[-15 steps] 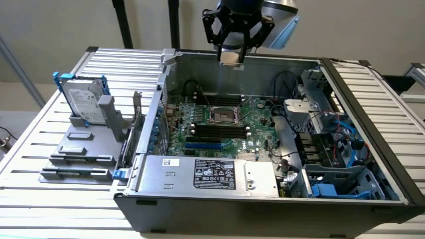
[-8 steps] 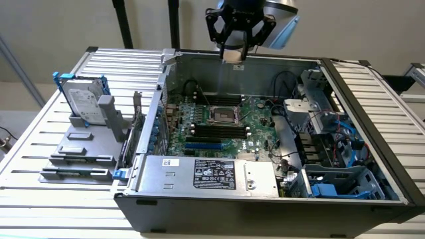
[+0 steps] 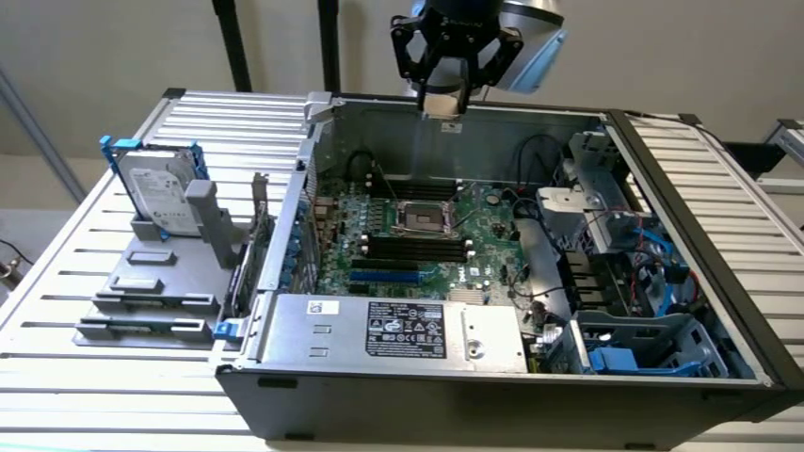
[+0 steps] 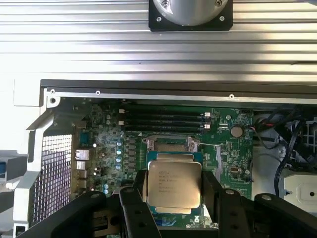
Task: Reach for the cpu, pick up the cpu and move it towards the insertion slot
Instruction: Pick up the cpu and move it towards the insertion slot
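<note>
Gripper (image 4: pixel 174 198): closed on the cpu (image 4: pixel 174 184), held flat, raised above the open case. Insertion slot (image 3: pixel 421 217): directly below on the motherboard. Handling advice: keep chip level and square to the slot's frame.

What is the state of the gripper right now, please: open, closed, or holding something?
Gripper: closed on the cpu, holding it above the open computer case.
</note>
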`<state>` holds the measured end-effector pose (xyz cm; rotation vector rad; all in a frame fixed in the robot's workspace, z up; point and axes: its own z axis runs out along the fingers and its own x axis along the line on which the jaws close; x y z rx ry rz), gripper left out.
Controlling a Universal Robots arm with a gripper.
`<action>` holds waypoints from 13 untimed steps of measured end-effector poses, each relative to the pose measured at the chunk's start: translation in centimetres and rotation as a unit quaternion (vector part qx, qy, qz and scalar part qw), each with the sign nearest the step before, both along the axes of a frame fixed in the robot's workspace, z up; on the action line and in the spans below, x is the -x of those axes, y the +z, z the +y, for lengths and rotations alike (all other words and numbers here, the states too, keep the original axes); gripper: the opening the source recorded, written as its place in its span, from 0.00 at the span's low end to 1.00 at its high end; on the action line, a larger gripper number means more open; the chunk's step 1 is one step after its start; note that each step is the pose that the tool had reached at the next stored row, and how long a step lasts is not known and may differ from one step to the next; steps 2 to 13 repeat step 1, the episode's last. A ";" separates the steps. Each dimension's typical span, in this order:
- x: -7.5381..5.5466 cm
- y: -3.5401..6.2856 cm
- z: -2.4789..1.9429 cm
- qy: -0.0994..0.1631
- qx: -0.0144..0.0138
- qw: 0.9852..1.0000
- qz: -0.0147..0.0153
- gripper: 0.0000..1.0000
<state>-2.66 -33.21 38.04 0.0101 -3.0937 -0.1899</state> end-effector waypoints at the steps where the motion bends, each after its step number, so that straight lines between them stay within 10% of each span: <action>1: 0.0 0.00 0.00 0.000 0.000 1.000 0.000 0.54; 13: 0.0 0.00 0.00 0.000 0.000 1.000 0.000 0.54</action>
